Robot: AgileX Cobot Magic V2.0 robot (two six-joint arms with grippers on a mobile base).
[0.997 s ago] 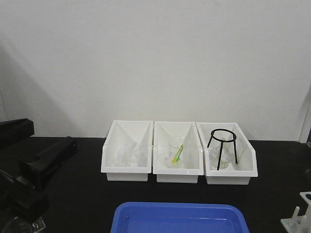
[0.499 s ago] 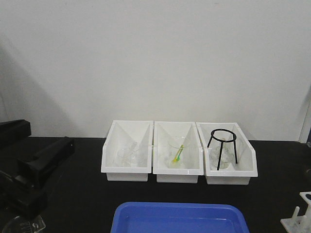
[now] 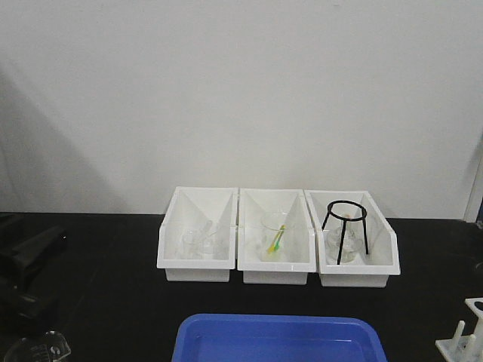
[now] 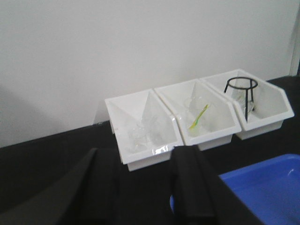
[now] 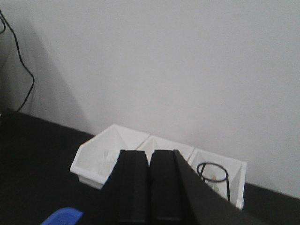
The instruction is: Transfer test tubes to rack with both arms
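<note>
1. The rack [image 3: 466, 339] stands upright at the near right edge, pegs pointing up; no test tubes are discernible.
2. Left gripper [image 4: 140, 187]: jaws spread, empty.
3. Right gripper [image 5: 149, 187]: jaws pressed together.

Left gripper [image 4: 140, 187] fingers spread wide, right gripper [image 5: 149, 187] fingers pressed together, both empty

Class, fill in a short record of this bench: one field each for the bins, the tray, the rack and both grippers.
bins: three white bins in a row by the wall
right bin: holds a black tripod ring
tray: blue, in front of the bins
rack: white, at the right edge, partly cut off
left gripper: open, empty
right gripper: shut, nothing seen held
</note>
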